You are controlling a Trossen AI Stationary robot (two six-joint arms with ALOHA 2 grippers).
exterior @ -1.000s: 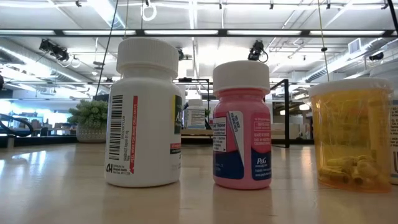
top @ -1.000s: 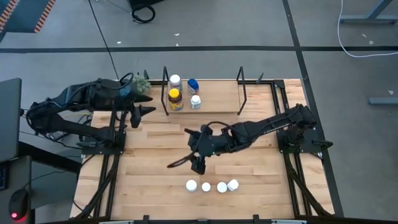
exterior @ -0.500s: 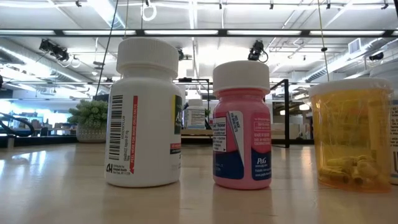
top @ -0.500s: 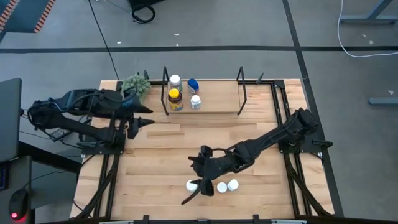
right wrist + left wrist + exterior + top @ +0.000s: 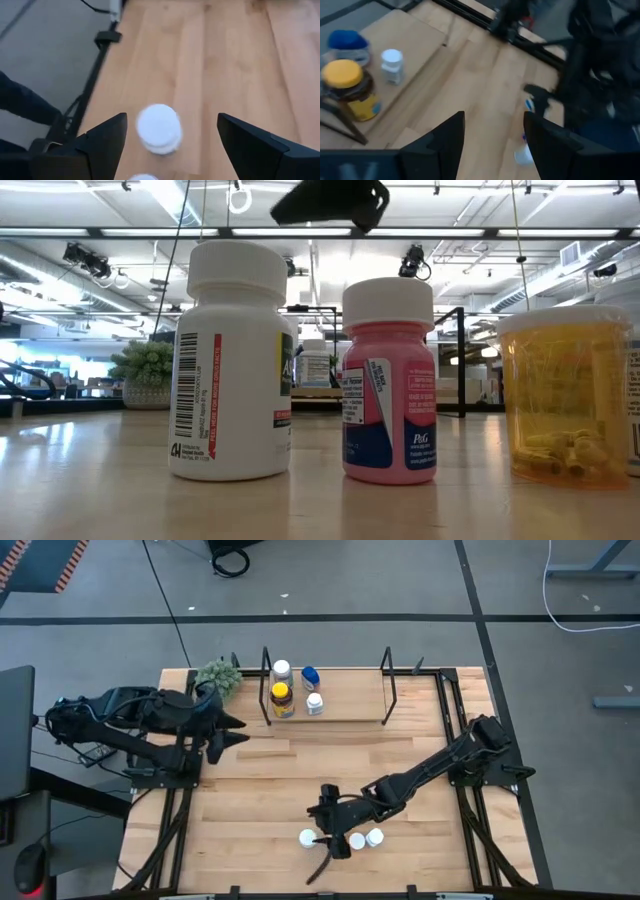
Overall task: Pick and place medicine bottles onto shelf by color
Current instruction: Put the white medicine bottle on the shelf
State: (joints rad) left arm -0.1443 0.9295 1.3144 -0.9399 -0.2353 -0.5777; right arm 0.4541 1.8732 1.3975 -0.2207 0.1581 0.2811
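The shelf [image 5: 345, 705] stands at the table's far side and holds a white-capped bottle [image 5: 281, 670], a blue bottle [image 5: 310, 677], an amber bottle with a yellow cap [image 5: 282, 700] and a small white bottle [image 5: 315, 702]. A row of small white-capped bottles [image 5: 356, 840] stands near the table's front edge. My right gripper [image 5: 322, 852] is open above the row's left end. In the right wrist view the leftmost bottle [image 5: 159, 127] stands between the fingers, untouched. My left gripper [image 5: 232, 730] is open and empty, left of the shelf.
A green plant ball [image 5: 218, 675] sits at the far left corner. In the low view a white bottle [image 5: 230, 360], a pink one [image 5: 388, 380] and an amber one [image 5: 565, 395] stand close to the camera, with part of my right gripper [image 5: 330, 202] above them.
My right gripper has gone from the table's middle toward the near edge and come down over the left end of the bottle row, staying open. My left gripper has drawn back a little from the plant ball toward the near edge.
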